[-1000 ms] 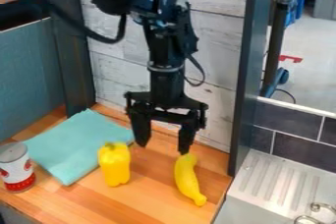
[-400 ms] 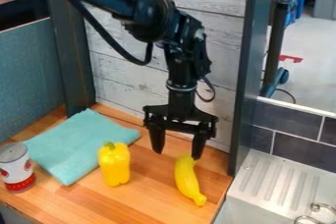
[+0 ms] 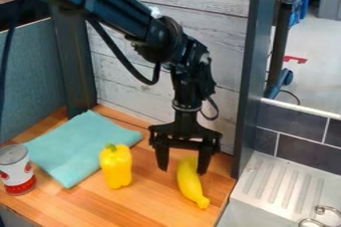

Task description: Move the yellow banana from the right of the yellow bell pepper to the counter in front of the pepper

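Okay, we see the black two-finger gripper [image 3: 182,171] spread, curved yellow banana [image 3: 189,181] upper end between its fingers, contact unclear.

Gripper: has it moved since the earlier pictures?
Yes. Against the plank wall, the gripper has moved down and to the right in the view.

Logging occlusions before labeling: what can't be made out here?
All camera view:
- Contact between gripper and banana: unclear, one finger overlaps the banana's upper end.
- Arm base: cut off, upper-left edge.
- Under cloth: hidden by the cloth.
- Can back: hidden by its front; small print unreadable.
- Metal fitting: cut off, lower-right edge.
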You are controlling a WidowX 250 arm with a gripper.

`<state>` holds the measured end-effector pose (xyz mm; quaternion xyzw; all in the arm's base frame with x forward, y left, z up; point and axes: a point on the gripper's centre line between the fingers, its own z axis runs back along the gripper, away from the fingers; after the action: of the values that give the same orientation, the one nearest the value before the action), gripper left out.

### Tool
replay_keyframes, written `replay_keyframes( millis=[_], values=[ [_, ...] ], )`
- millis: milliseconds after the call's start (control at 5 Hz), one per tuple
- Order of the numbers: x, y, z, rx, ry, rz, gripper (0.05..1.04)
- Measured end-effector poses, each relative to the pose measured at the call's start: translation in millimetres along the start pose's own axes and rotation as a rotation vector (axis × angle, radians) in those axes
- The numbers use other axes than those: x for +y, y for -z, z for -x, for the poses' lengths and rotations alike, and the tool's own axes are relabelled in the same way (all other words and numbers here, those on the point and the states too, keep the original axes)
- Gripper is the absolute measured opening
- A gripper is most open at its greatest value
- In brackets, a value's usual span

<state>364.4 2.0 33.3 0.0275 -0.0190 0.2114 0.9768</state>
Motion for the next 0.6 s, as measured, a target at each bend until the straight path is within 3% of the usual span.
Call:
replay_keyframes(
  millis=[200,400,600],
  values=[
    [-2.2,12.2,-2.8,-0.007,-0.049,0.004,1.001],
    [4.9,22.5,0.6,-0.023,-0.099,-0.028,0.961],
    [3.9,27.5,4.9,-0.020,-0.096,-0.012,0.683]
  ],
)
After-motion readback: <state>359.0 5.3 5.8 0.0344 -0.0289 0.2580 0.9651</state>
